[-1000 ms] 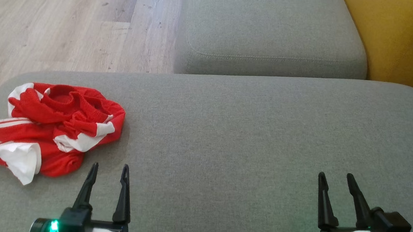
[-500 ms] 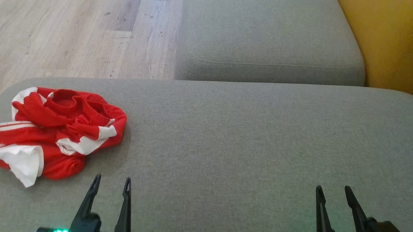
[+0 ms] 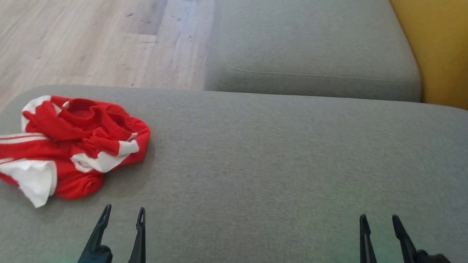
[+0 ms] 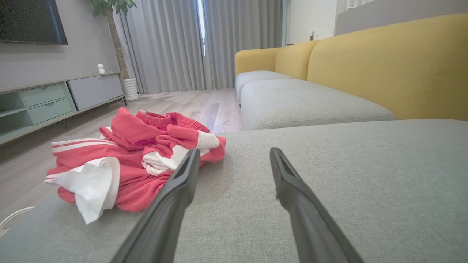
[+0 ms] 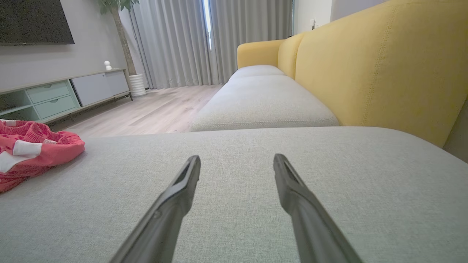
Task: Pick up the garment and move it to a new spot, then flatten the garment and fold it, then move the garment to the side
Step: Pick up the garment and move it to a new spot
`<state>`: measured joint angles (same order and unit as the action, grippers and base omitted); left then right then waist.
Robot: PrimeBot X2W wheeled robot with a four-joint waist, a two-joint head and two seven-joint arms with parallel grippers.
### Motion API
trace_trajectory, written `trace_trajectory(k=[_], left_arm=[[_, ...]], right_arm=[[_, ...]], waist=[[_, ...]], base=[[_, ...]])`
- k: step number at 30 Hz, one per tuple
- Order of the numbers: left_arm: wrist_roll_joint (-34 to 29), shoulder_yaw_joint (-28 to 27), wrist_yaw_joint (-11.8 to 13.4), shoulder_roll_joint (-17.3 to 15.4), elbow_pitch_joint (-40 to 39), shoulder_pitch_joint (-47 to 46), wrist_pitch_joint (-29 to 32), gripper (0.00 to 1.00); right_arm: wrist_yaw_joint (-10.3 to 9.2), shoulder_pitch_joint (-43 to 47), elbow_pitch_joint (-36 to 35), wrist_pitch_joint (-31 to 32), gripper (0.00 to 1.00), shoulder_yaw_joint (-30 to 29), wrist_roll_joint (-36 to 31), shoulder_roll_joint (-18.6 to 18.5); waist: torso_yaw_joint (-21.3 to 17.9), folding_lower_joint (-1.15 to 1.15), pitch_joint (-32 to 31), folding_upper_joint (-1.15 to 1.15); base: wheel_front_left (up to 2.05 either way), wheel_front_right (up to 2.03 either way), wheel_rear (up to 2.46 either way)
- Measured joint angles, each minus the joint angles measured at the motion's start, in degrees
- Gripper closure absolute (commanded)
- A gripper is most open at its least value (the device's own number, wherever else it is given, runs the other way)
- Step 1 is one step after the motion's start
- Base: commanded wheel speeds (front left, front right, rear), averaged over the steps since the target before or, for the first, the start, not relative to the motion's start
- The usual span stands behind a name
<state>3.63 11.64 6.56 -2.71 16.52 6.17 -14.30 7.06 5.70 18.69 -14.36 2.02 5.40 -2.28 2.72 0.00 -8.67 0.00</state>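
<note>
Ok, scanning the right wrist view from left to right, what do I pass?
Red and white garment → right gripper, open above the grey cushion → yellow sofa back.

Soft daylight from curtains (image 4: 175,44) — head view slightly blurred.

Left claw (image 3: 123,212), right claw (image 3: 379,220) agape, empty.

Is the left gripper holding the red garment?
No, the left gripper is open and empty; the garment lies crumpled on the cushion apart from it.
</note>
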Motion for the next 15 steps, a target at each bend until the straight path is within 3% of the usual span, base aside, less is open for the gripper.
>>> trace_trajectory(k=[7, 15], left_arm=[[-0.54, 0.01, 0.29, -0.02, -0.11, -0.1, 0.0, 0.0], [-1.16, -1.07, 0.15, -0.43, -0.41, -0.35, 0.0, 0.0]], right_arm=[[0.0, 1.89, 0.24, 0.0, 0.0, 0.1, 0.03, 0.0], [0.0, 1.64, 0.32, 0.0, 0.0, 1.16, 0.49, 0.01]], waist=[[4.22, 0.0, 0.59, 0.0], [13.54, 0.0, 1.94, 0.0]], base=[[0.0, 0.0, 0.0], [0.0, 0.0, 0.0]])
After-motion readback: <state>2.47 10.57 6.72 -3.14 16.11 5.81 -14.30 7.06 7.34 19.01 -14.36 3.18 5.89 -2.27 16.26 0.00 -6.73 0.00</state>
